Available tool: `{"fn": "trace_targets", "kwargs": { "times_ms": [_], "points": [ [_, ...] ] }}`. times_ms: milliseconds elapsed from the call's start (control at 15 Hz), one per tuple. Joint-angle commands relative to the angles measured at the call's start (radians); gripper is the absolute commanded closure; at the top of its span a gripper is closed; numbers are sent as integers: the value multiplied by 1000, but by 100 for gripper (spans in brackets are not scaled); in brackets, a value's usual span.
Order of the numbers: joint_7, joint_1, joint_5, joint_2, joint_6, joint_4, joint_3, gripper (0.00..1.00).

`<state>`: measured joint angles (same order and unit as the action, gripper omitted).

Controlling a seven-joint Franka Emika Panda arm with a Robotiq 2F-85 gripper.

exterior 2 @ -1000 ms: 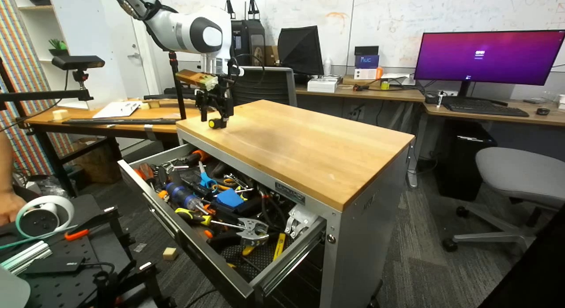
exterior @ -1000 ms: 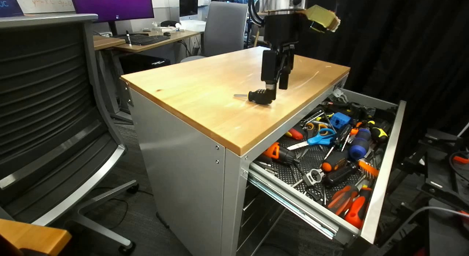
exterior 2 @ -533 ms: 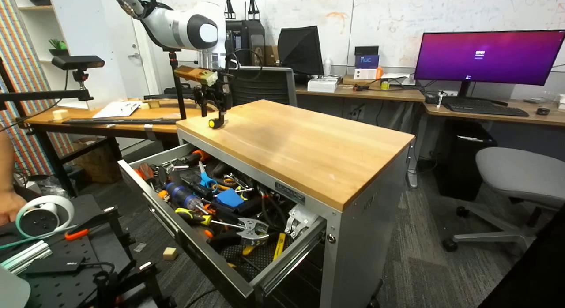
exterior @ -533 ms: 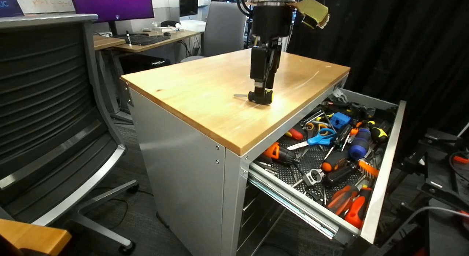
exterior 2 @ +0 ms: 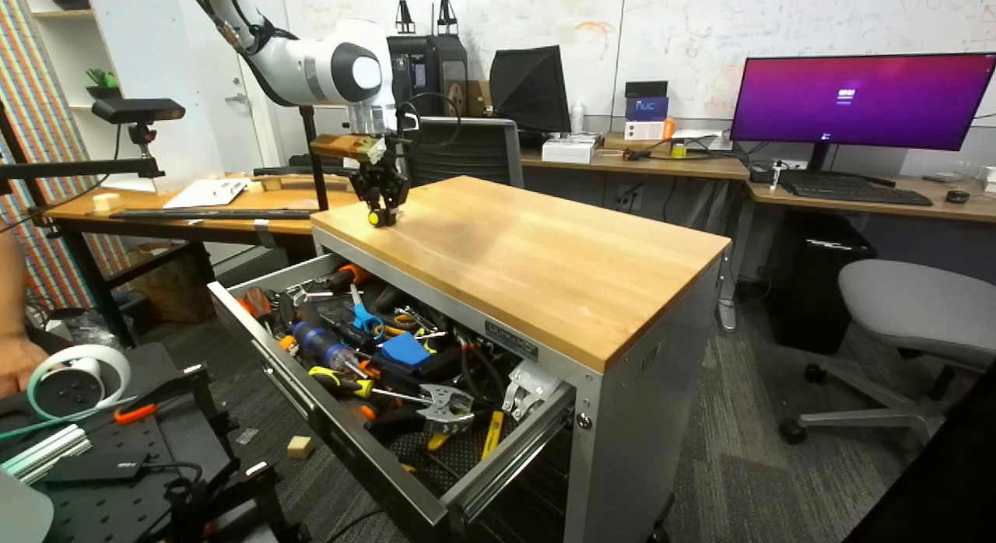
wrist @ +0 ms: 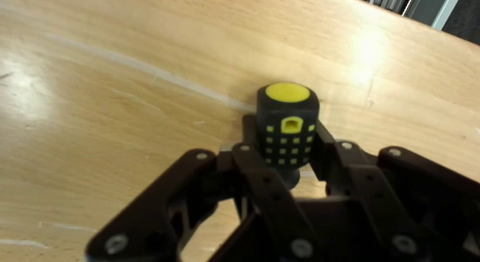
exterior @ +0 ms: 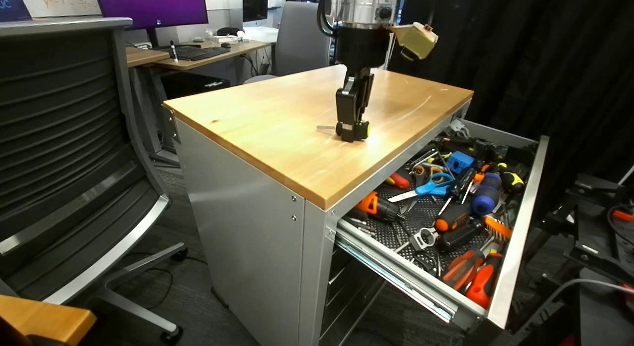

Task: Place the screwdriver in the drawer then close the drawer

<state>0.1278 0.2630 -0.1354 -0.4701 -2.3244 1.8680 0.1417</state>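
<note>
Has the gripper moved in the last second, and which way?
Yes. In an exterior view, the gripper has shifted toward the picture's left, farther left of the open drawer. The wrist view shows it straddling the screwdriver.

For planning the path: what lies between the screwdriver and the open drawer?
Between the screwdriver and the drawer, an exterior view shows the wooden top, then the grey cabinet frame.

A screwdriver (wrist: 288, 132) lies on the cabinet top (exterior: 267, 123), the gripper (wrist: 286, 137) around it. In an exterior view, tools (exterior: 453, 218) lie in the drawer (exterior: 522, 227) at right; a chair (exterior: 64, 138) stands left.
</note>
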Motion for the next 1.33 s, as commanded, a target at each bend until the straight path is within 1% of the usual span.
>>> {"fn": "trace_targets", "kwargs": {
  "times_ms": [0,67,267,400,533,667,733,800,867,933,1067,1133,1200,1267],
  "points": [
    [51,19,-43,75,31,65,-31,81],
    [48,9,-30,109,56,103,-27,84],
    [29,-20,19,192,138,215,-13,84],
    [12,-38,54,244,163,293,-3,84],
    [3,-51,83,302,108,374,2,84],
    [-4,-54,94,336,66,424,4,85],
    [-6,-54,96,346,46,442,5,64],
    [-14,-55,98,357,33,459,7,78],
    [-16,-55,97,364,36,470,7,39],
    [-23,-58,103,373,31,483,7,38],
    [-39,-63,114,398,52,510,5,25],
    [-53,-71,140,405,80,520,4,16],
    [-65,-79,174,411,102,532,2,9],
    [-93,-91,230,407,147,543,1,3]
  ]
}}
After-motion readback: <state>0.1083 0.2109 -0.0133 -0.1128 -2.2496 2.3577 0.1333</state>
